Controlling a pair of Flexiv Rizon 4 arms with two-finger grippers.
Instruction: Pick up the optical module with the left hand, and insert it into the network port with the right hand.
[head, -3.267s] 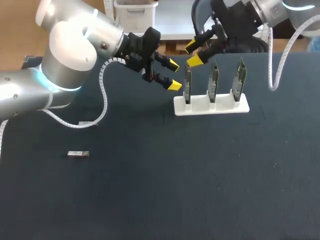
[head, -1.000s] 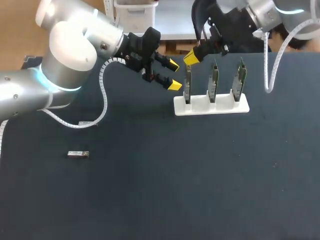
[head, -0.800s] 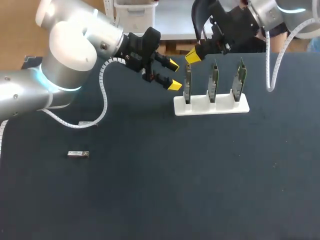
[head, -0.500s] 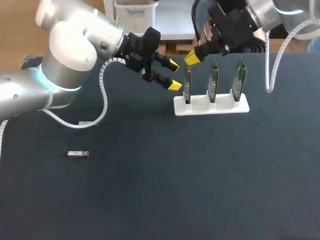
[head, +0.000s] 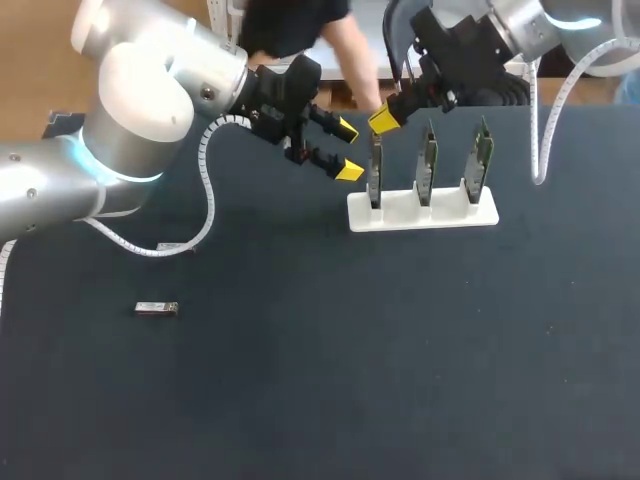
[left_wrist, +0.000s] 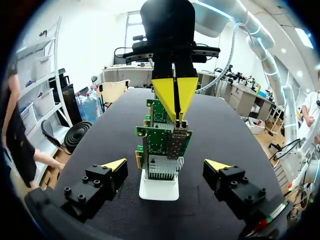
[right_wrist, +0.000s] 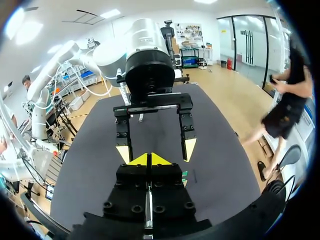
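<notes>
- Head view: a spare optical module lies untouched at lower left on the flat dark desk, while another is already in the nearest card's port. The left jaws, spread wide at upper middle, can, I judge, stay there while the right hand finishes at the port.
- Left wrist view: the left jaws gape either side of the network cards in a white rack. The right jaws are pinched together atop the nearest card.
- Right wrist view: the right jaws are closed with nothing visibly held, and the left jaws stand spread just ahead.

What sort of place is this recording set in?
Probably a robotics test bench: left gripper and right gripper over a dark table, a white stand holding three upright circuit boards, an optical module lying apart.
</notes>
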